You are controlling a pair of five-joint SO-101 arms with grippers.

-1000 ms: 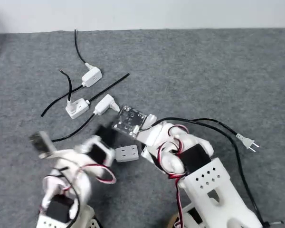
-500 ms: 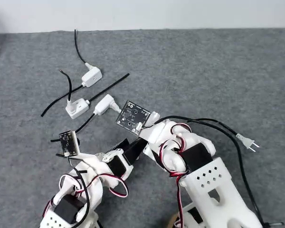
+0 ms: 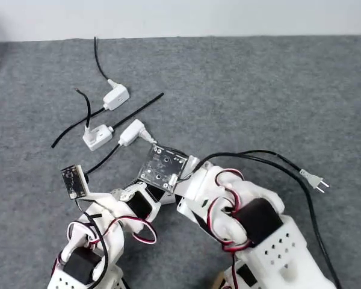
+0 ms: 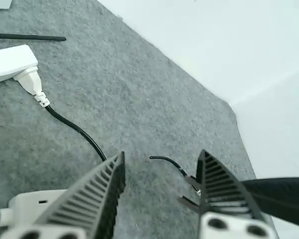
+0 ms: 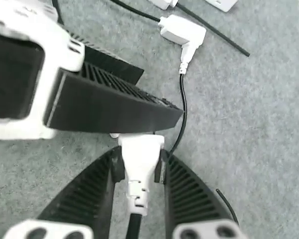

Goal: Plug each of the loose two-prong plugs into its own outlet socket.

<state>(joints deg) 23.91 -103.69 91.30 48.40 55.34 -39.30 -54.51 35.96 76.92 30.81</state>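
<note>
Since half a second ago, the right arm's camera board point(image 3: 162, 167) has drawn back toward the arm bases. The left arm's board point(image 3: 72, 180) has slid slightly outward.

Right gripper point(image 5: 140, 158): clenched on a white corded plug point(image 5: 138, 169), one finger on each flank, with the cord running back between them. One dark finger of the left gripper point(image 4: 162, 157) lies crosswise just ahead of the plug's nose; I cannot tell whether they touch.

Left gripper: released, fingers spread, with grey carpet point(image 4: 139, 89) between them.

Further ahead of both, a white socket point(image 5: 182, 30) lies flat. Its black cord point(image 5: 183, 109) trails back past the right gripper. Beyond it lie a second socket point(image 3: 97, 136) and a third socket point(image 3: 115, 96).

Two-prong plug point(image 3: 313, 179): on the carpet, well apart, off the right arm's outer side, prongs bare.
</note>
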